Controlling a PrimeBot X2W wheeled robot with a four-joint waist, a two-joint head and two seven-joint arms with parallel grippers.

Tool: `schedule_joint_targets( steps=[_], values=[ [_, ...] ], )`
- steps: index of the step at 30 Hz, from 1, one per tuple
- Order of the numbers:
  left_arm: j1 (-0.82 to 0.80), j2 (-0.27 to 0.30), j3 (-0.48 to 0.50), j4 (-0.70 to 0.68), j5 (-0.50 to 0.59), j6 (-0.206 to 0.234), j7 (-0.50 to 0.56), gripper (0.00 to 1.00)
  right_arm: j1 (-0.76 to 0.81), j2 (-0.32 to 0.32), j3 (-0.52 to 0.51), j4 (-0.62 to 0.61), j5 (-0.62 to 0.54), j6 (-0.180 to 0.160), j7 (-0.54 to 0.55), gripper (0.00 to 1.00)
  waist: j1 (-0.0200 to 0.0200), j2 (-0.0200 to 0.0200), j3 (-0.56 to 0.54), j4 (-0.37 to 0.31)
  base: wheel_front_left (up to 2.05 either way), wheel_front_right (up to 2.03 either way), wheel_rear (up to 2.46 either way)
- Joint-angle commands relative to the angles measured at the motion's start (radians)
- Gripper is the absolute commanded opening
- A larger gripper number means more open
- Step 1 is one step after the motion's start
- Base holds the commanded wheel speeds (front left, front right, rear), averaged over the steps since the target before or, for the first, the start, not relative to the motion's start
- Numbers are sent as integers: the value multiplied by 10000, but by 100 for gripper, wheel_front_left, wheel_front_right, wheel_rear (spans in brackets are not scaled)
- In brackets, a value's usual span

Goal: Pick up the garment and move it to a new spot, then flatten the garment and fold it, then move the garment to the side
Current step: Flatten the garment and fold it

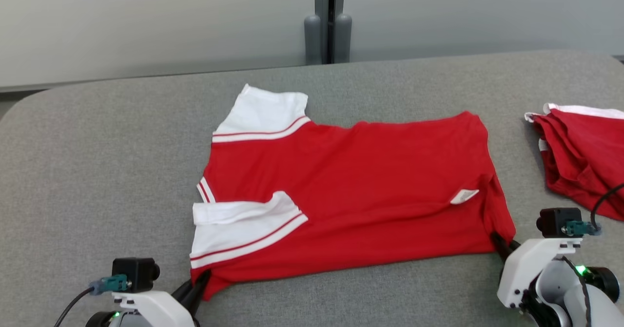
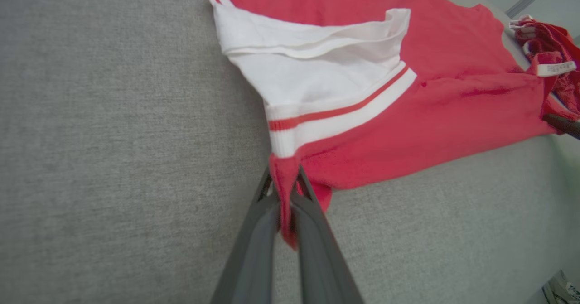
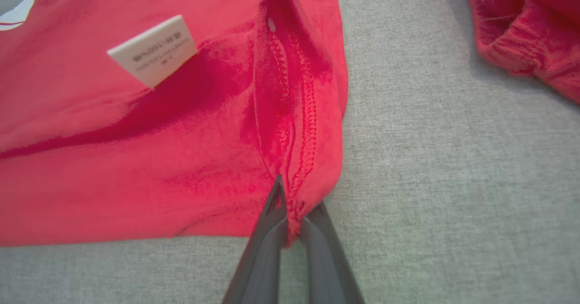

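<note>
1. Clamped tight at the left fingers [image 2: 265, 209] on a red tuft from the near-left corner of the garment [image 1: 351, 185], just below a white sleeve [image 2: 317, 82] w/ a red stripe.
2. Likewise pressed together at the right fingers [image 3: 275, 224], pinching the near-right corner at the stitched hem fold. White label [image 3: 154, 50] just beyond, up-left in right wrist view.
3. Head view, left side: dark tips angled up & rightward out of a pale wrist at bottom-left, low over the grey desk [image 1: 97, 171].
4. Right side: tips angled up & leftward out of a pale wrist at bottom-right, equally low.
5. Btwn the two grips: near edge fairly straight, body spread roughly flat mid-desk, sleeves toward robot's left, hem toward its right, near sleeve folded onto the red body.
6. Farther right, well apart: second red garment [image 1: 580, 156], crumpled, at the desk's right edge.
</note>
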Motion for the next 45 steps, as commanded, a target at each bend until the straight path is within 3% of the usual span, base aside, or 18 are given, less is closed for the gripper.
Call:
schedule_joint_targets(
  steps=[1, 10, 18, 19, 20, 21, 32, 39, 45],
  values=[
    [269, 255, 64, -320, -96, 127, 137, 0, 329, -282, 74, -277, 215, -24, 264, 0, 0, -1, -315, 51, 0, 0, 0],
    [1660, 1014, -120, -1929, -483, 774, 1067, 0, 2151, -769, -11, -2073, 1028, -24, 1452, 0, 0, -1, -826, -7, 0, 0, 0],
    [2487, 1344, -71, -2651, -834, 1205, 1344, 0, 3593, -427, -786, -3492, 897, -25, 2363, 2, 0, -1, -912, -126, 0, 0, 0],
    [2536, 1382, -80, -2671, -845, 1228, 1387, 0, 3664, -391, -871, -3592, 751, -25, 2427, 32, 0, -1, -917, -150, 0, 0, 0],
    [2572, 1403, -107, -2672, -888, 1256, 1459, 19, 3708, -343, -972, -3675, 623, -25, 2509, 96, 0, -1, -919, -169, 0, 0, 0],
    [2587, 1432, -130, -2683, -885, 1264, 1520, 100, 3738, -282, -1063, -3754, 545, -25, 2538, 100, 0, -1, -918, -183, 0, 0, 0],
    [1996, 1959, 248, -3284, -320, 1378, 1174, 100, 3686, 129, -1837, -4916, 98, -17, 2446, 100, 0, -1, -894, -275, 0, 0, 0],
    [0, 2354, 392, -3468, 589, 845, 1346, 100, 2433, 317, -2192, -5215, -111, -17, 1915, 100, 0, -1, -86, -374, 0, 0, 0],
    [-2782, 2334, 297, -2534, 902, -199, 2399, 100, 308, 400, -2248, -4286, -150, -15, 1603, 100, 0, -1, 1087, -589, 0, 0, 0]
  ],
)
